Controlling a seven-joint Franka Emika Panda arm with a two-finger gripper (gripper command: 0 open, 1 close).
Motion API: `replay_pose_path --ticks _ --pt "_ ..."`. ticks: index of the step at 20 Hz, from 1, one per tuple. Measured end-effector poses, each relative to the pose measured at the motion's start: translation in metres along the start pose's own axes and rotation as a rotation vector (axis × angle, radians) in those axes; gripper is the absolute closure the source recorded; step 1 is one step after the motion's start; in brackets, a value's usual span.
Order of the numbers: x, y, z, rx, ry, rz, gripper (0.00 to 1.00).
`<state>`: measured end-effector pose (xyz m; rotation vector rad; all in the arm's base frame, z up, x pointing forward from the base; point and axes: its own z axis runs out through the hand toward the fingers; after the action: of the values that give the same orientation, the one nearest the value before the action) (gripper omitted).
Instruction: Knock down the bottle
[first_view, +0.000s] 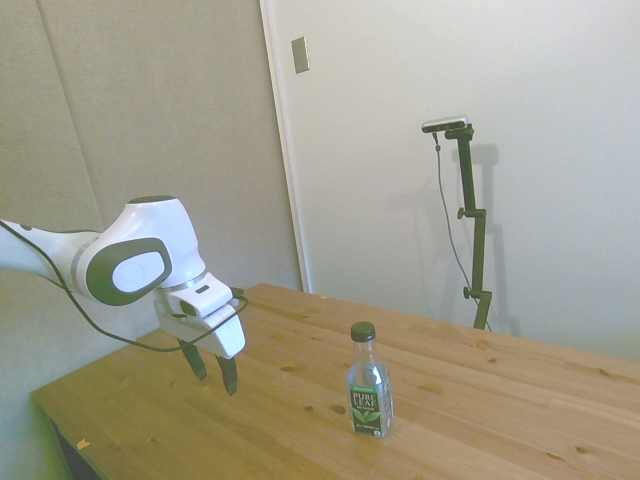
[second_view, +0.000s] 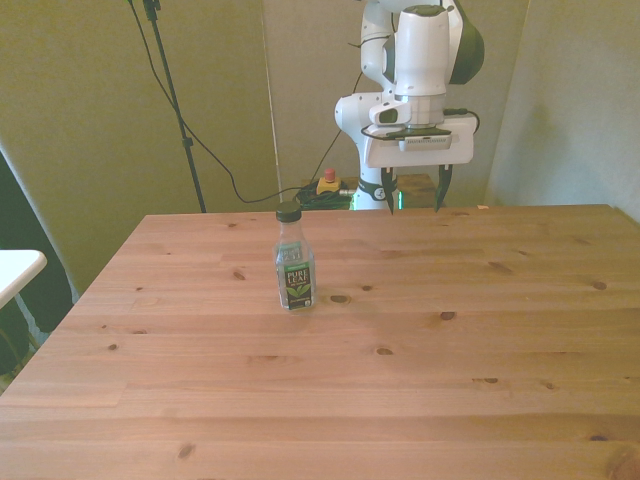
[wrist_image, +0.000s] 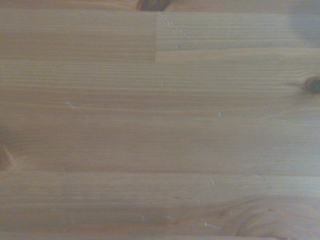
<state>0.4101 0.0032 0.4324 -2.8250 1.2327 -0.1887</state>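
Standing upright on the tabletop (second_view: 480, 330), the bottle (second_view: 294, 271) lies well apart from the gripper (second_view: 412, 188) — toward the front view's left; jaws spread, empty.

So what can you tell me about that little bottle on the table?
The bottle is small, of clear plastic, with a dark green cap and a dark label reading "Pure Leaf" over a green leaf. It stands upright on the wooden table, cap on, and looks nearly empty. Only the table touches it. The gripper hangs open, well apart from it. The wrist view shows only wood.
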Motion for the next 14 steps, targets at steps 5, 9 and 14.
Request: replay_pose_path --ticks 5,9,14 --pt "0.014 0.006 -0.008 0.005 0.024 -0.002 1.0" --pt "0.054 0.035 -0.026 -0.003 0.075 -0.004 1.0" --pt "0.109 0.078 -0.049 -0.017 0.121 -0.016 1.0"
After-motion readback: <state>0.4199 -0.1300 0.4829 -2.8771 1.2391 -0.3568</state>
